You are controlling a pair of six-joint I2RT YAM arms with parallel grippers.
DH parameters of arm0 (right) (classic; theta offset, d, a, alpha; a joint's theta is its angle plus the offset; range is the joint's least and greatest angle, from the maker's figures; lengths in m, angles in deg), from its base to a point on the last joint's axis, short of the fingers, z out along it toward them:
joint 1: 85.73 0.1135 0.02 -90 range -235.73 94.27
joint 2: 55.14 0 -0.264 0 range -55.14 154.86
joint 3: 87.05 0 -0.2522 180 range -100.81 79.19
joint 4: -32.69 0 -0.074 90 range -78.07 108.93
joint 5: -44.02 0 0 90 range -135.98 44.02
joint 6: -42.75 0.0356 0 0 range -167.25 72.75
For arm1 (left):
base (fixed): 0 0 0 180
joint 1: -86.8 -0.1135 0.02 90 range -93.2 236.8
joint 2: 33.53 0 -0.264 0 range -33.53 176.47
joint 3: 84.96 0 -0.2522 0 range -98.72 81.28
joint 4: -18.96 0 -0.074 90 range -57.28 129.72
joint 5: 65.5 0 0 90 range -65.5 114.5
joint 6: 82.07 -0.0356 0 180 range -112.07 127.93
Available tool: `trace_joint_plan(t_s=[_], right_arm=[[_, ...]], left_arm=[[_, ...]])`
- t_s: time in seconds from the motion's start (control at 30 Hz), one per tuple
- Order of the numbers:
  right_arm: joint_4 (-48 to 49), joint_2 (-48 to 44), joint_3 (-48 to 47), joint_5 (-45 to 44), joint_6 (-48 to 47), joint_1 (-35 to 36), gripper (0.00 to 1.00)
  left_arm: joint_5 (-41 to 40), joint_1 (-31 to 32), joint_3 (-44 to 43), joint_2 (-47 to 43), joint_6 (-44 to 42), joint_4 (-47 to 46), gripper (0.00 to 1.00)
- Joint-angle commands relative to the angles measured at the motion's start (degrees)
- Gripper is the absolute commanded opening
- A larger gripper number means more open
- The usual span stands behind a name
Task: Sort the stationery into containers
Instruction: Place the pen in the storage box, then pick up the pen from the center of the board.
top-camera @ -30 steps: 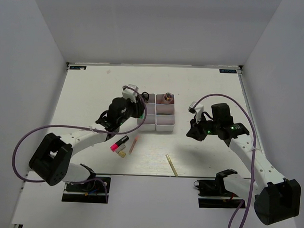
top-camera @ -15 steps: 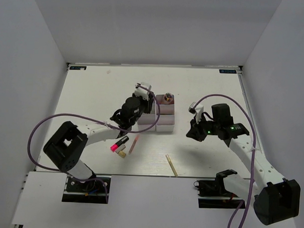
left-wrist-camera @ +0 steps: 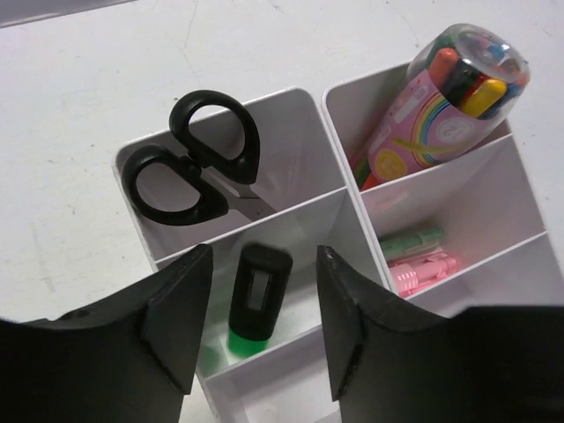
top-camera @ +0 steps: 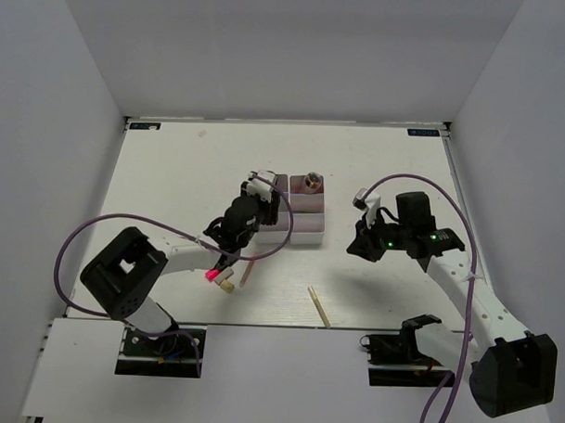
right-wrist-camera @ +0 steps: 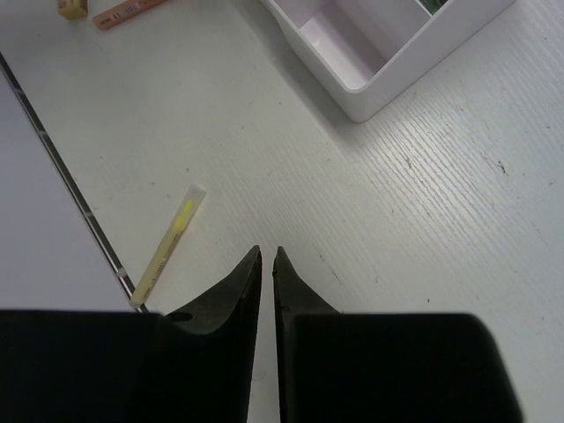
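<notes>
White, finely grooved table (right-wrist-camera: 423, 220) carries glossy square plastic bins (left-wrist-camera: 300, 141). Left gripper (left-wrist-camera: 264, 264) hangs open above them, and a stubby green marker (left-wrist-camera: 256, 300) lies in the middle-left bin. Right gripper (right-wrist-camera: 266, 257) is pinched together and empty. I think the thin pencil (right-wrist-camera: 167, 247), lower left of the right wrist view, may roll away from such narrow fingertips

The scissors' (left-wrist-camera: 199, 166) blades are partly visible inside the containers (left-wrist-camera: 291, 150), which the right wrist view crops at one o'clock.

6 white bins (left-wrist-camera: 291, 141), 1 black scissors (left-wrist-camera: 194, 159), 2 loose pencils (right-wrist-camera: 167, 245), 1 crayon tube (left-wrist-camera: 441, 97)
</notes>
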Motion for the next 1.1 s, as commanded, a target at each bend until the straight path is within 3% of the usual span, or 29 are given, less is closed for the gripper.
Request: trace_joint_plan(t_s=[0.0, 0.07, 0.13, 0.2, 0.23, 0.27, 0.3, 0.33, 0.4, 0.43, 0.47, 0.5, 0.53, 0.6, 0.63, 0.77, 0.9, 0.93, 0.97, 1.07], right_arm=[[0.38, -0.5, 0.43, 1.8, 0.39, -0.77, 0.13], [0.2, -0.41, 0.43, 1.97, 0.48, -0.69, 0.13], [0.12, -0.41, 0.43, 1.97, 0.48, -0.95, 0.13], [-0.06, -0.41, 0.34, 1.97, 0.48, -1.91, 0.13], [-0.15, -0.58, 0.34, 1.97, 0.3, -0.96, 0.13], [-0.58, -0.76, 0.16, 1.89, 0.3, -1.3, 0.13], [-0.33, -0.85, 0.25, 1.97, 0.22, -1.39, 0.13], [-0.32, -0.76, 0.16, 1.89, 0.3, -1.48, 0.13], [-0.41, -1.38, 0.34, 1.89, 0.3, -1.65, 0.13], [-0.32, -1.38, 0.25, 2.32, 0.22, -1.65, 0.13], [-0.24, -1.2, 0.25, 2.33, 0.3, -1.83, 0.13], [-0.32, -1.03, 0.16, 2.41, 0.22, -1.57, 0.13], [-0.32, -0.94, 0.16, 2.85, 0.3, -1.57, 0.13], [-0.41, -0.67, -0.01, 2.85, 0.3, -1.65, 0.13], [-0.5, -0.67, -0.01, 2.85, 0.39, -1.65, 0.13], [-0.5, -1.37, 0.07, 2.68, 0.39, -2.01, 0.13], [-0.5, -1.2, 0.16, 3.12, 0.3, -2.53, 0.13], [-0.67, -1.11, 0.25, 3.12, 0.22, -2.62, 0.13], [-0.76, -1.11, 0.16, 3.29, 0.21, -2.79, 0.13], [-0.94, -1.2, 0.07, 3.21, -0.22, -2.88, 0.13]], left_arm=[[-0.19, 0.92, 0.23, -4.3, -0.46, -1.09, 0.63], [0.16, 1.96, -0.56, -5.62, -1.69, -0.21, 0.76], [0.6, 2.67, -1.35, -7.38, -2.57, 1.37, 0.77], [0.52, 4.52, -2.66, -11.14, -2.92, 6.53, 0.59], [0.26, 5.56, -3.37, -12.29, -2.93, 9.09, 0.45], [-0.96, 6.27, -7.03, -15.26, -2.49, 18.33, 0.15], [-1.33, 6.36, -9.24, -17.64, 1.6, 31.65, 0.02], [-1.42, 5.93, -11.44, -18.71, 3.12, 47.54, 0.0], [-0.98, 3.66, -17.48, -20.47, 6.28, 59.51, 0.0], [-0.46, 2.51, -18.83, -20.39, 8.04, 75.05, 0.0], [-0.19, 0.24, -21.45, -19.17, 10.67, 80.08, 0.08], [4.25, -0.83, -23.22, -18.55, 11.3, 84.04, 0.51], [5.51, -2.76, -24.98, -18.02, 12.18, 93.39, 0.66], [6.4, -3.04, -25.78, -16.35, 13.42, 97.95, 0.93], [6.67, -3.13, -26.13, -16.17, 14.03, 99.1, 0.98], [7.9, -3.48, -22.81, -15.74, 12.99, 98.51, 0.99], [11.85, -5.15, -18.41, -13.28, 10.35, 95.16, 0.76], [12.55, -5.67, -17.1, -12.66, 10.08, 93.5, 0.59], [13.17, -6.2, -16.21, -11.35, 9.3, 91.92, 0.52], [17.82, -8.13, -14.01, -9.23, 8.24, 88.05, 0.55]])
